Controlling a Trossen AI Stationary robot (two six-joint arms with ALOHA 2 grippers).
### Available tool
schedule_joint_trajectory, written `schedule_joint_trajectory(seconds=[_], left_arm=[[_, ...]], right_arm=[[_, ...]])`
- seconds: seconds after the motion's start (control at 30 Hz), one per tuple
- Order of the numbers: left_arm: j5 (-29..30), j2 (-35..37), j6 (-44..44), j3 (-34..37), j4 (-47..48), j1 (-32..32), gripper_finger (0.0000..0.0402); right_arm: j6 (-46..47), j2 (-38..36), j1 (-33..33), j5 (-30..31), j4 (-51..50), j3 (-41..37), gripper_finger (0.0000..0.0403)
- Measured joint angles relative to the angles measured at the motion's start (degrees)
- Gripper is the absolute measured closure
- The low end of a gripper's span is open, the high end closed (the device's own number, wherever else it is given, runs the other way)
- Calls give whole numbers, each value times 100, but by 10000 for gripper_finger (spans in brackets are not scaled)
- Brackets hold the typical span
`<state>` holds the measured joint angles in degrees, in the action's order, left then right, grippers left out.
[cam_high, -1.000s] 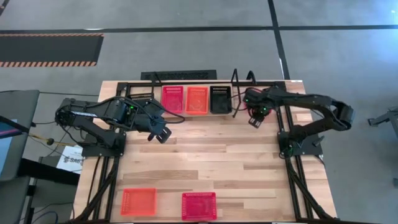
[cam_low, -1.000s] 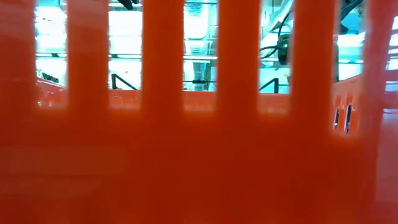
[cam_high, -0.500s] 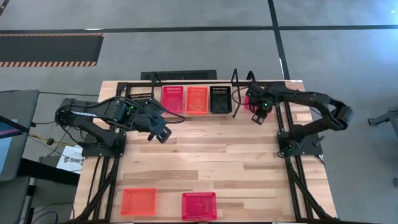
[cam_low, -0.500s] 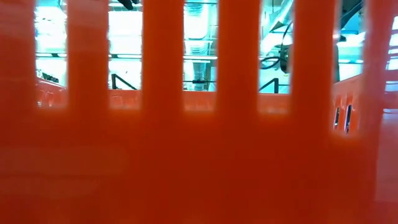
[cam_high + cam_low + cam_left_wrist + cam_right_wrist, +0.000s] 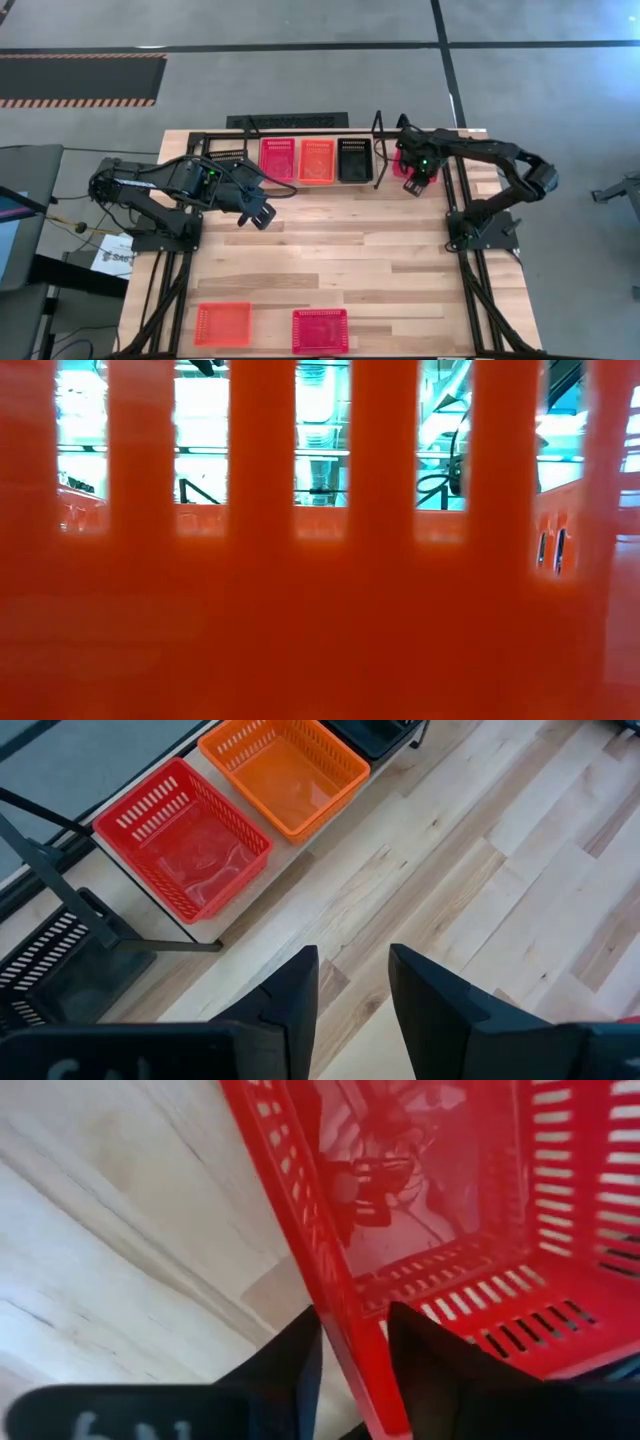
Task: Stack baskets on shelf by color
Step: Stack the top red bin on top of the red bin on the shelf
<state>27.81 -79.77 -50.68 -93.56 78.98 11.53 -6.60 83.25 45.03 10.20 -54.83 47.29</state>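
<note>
- Right gripper at the far right of the table, just past the right end of the shelf — fingers set either side of one wall of a red basket, one inside, one outside; whether already pinching, cannot tell.
- Same basket in the high view only a sliver of red under the gripper, mostly covered by the arm.
- Likely light and thin-walled: slotted plastic, glossy floor — stiff enough to lift by one wall, but apt to tip or swing from a one-sided hold. Slick, too, so a deep bite over the rim looks safer than a fingertip pinch.
- Left gripper waiting over bare wood near the left part of the shelf, fingers parted, nothing between them.
- On the shelf, left to right: red basket, orange basket, black basket; how many lie nested in each pile, not readable from above.
- Another black basket half hidden at the far left behind the shelf's rods.
- Near edge of the table: an orange basket and a red one, both untouched.
- Low view almost wholly blocked by a red basket wall hard against the lens — only slits of bright room beyond.
</note>
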Motion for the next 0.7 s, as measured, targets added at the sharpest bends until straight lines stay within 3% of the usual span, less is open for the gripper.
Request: schedule_joint_trajectory(seconds=[0.27, 0.43, 0.7], left_arm=[[0, 0, -9, 0, 0, 0, 288], [0, 0, -13, 0, 2, 0, 288], [116, 0, -11, 0, 2, 0, 288]], right_arm=[[338, 28, 22, 15, -295, 2, 388], [659, -546, -59, 17, -635, 2, 393], [1977, -2355, -865, 27, -1067, 11, 398]])
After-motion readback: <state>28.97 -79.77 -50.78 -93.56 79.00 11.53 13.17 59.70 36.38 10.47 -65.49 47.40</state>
